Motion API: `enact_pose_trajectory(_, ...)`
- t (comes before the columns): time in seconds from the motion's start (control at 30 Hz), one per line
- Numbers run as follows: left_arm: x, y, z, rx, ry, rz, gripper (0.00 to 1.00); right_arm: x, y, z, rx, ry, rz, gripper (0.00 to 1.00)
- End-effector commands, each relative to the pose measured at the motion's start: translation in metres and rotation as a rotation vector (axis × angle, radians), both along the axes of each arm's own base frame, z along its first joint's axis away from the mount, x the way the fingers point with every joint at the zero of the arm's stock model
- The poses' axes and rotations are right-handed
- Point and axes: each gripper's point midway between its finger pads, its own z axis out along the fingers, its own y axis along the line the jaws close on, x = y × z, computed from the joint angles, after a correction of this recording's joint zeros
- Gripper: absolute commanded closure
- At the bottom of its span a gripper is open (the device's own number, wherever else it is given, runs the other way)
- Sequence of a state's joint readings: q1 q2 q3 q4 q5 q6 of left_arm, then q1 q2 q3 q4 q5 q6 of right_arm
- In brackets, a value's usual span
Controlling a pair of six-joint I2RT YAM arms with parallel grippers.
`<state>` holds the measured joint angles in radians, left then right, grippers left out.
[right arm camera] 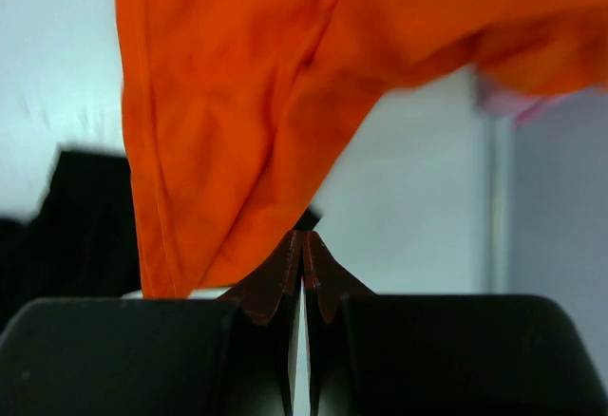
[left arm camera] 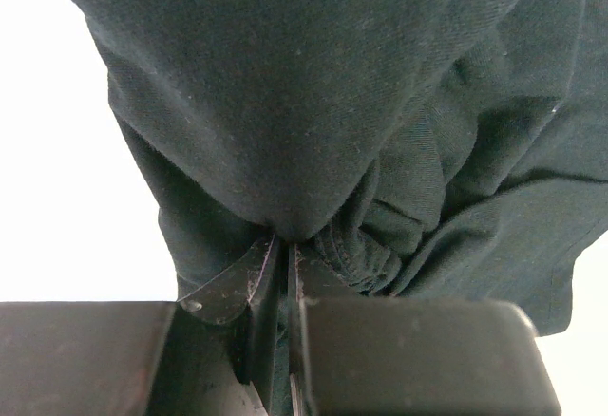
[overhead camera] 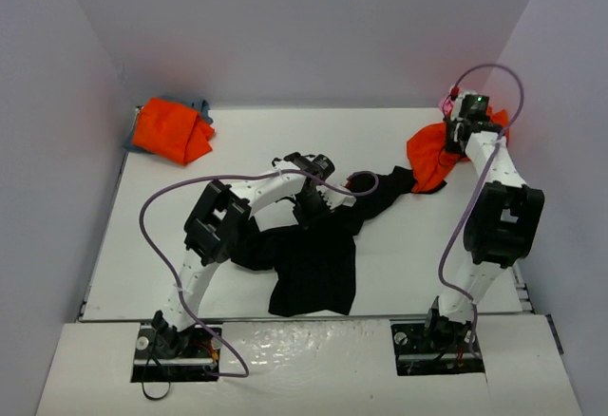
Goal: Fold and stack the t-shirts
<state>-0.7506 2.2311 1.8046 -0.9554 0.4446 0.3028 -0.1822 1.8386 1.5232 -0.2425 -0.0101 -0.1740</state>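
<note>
I count five shirts in all. One is black: the black shirt [overhead camera: 313, 269], lying from the middle of the one table [overhead camera: 142, 264] towards six o'clock. Two are orange: the left orange shirt [overhead camera: 171, 131] at ten o'clock and the right orange shirt [overhead camera: 427, 155] at two o'clock. One is pink: the pink shirt [overhead camera: 444, 104], only a sliver showing at two o'clock. One is blue-grey: the blue-grey shirt [overhead camera: 199, 108], an edge showing at ten o'clock. Of my own parts I count two arms, my left arm [overhead camera: 214, 226] and right arm [overhead camera: 503, 217]; two grippers, my left gripper [left arm camera: 288, 245] and right gripper [right arm camera: 304, 236]; and two lilac cables, the left cable [overhead camera: 142, 218] and right cable [overhead camera: 489, 66].
</note>
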Motion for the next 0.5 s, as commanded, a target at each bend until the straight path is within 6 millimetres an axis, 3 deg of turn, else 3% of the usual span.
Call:
enact_pose_trajectory(0.0, -0.014, 0.038, -0.044, 0.195, 0.053, -0.017, 1.0, -0.007, 0.026, -0.012, 0.099, 0.002, 0.065, 1.0)
enact_pose_trajectory(0.3, -0.015, 0.038, -0.045, 0.193, 0.054, -0.018, 1.0, 0.008, 0.03, -0.036, 0.088, 0.057, 0.068, 1.0)
enact_pose_trajectory(0.37, -0.014, 0.037, -0.046, 0.191, 0.054, -0.019, 1.0, 0.011, 0.031, -0.057, 0.099, 0.111, 0.06, 1.0)
enact_pose_trajectory(0.47, -0.015, 0.037, -0.046, 0.191, 0.06, -0.019, 1.0, 0.024, 0.034, -0.068, 0.133, 0.152, 0.07, 1.0)
